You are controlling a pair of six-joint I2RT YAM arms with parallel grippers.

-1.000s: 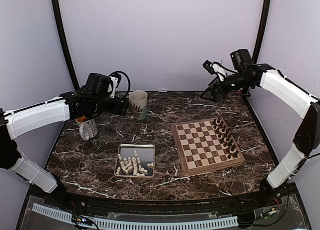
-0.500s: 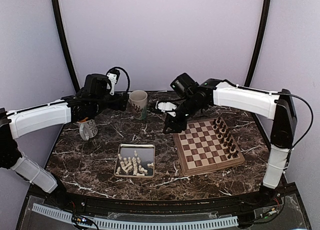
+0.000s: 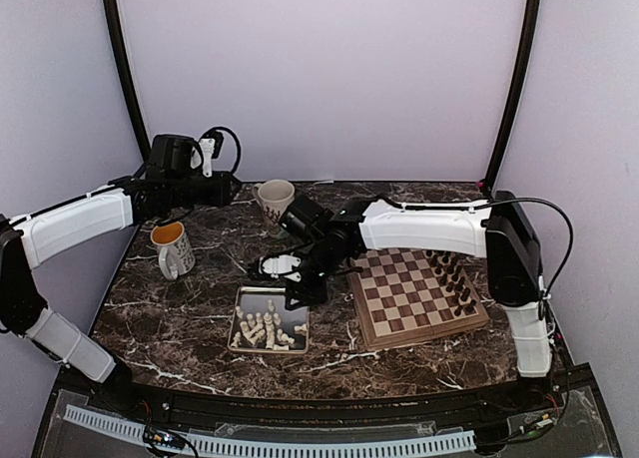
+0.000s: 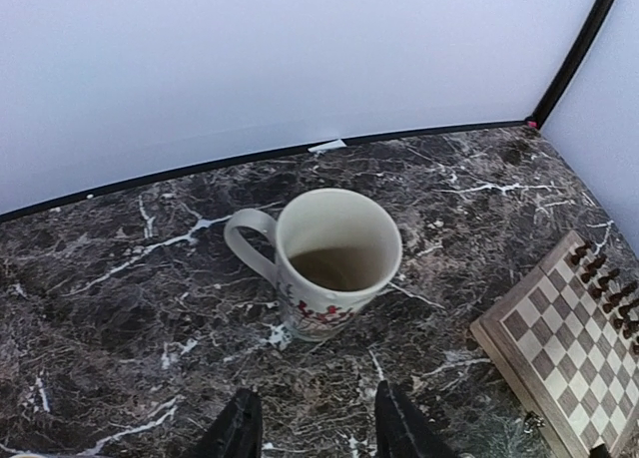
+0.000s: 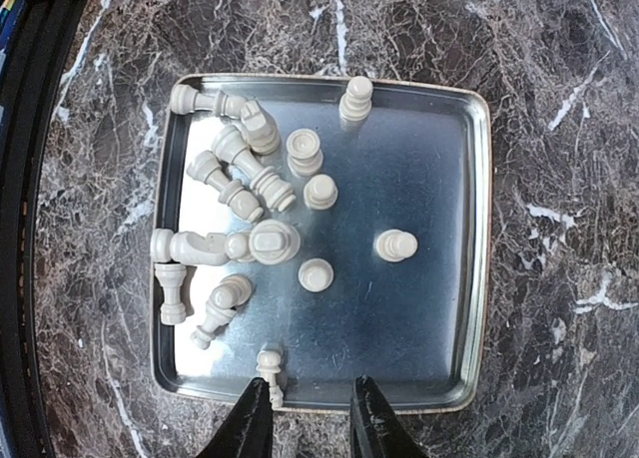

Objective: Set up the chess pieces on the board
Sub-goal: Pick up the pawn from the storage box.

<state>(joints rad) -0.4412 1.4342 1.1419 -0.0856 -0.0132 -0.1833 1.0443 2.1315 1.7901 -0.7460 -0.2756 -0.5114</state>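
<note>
Several cream-white chess pieces [image 5: 268,240] lie and stand in a silver tray [image 5: 479,229], mostly in its left half; in the top view the pieces [image 3: 262,330] crowd the tray's near side. My right gripper [image 5: 312,396] hangs over the tray's edge with its jaws a little apart and nothing between them. A small pawn [image 5: 268,363] sits just off its left fingertip. From above, the right gripper [image 3: 302,296] is at the tray's right rim, left of the board [image 3: 399,288]. My left gripper [image 4: 318,406] is open and empty above the marble, short of a cream mug [image 4: 334,258].
Dark brown pieces [image 3: 451,270] fill the board's far right rows. The board's corner [image 4: 559,328] shows in the left wrist view. A cream mug [image 3: 277,201] stands at the back and a white mug with an orange inside [image 3: 172,248] at the left.
The right arm has swung from the far right corner across the board to the tray, and its jaws have narrowed. The left arm has barely moved, but its jaws have narrowed too.
</note>
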